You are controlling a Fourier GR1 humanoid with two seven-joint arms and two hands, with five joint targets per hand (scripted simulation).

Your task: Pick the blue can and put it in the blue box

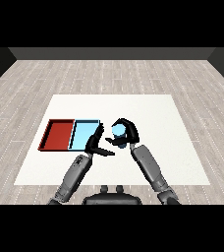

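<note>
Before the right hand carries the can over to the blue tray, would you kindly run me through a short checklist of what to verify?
1. Right hand curled round the blue can: ok.
2. Can upright in the hand: ok, as far as shows.
3. Can lifted off the table: cannot tell.
4. Blue tray free of other things: ok on the part that shows.
5. Path to the tray: not ok, the left hand sits open at the tray's right edge, between can and tray.
</note>
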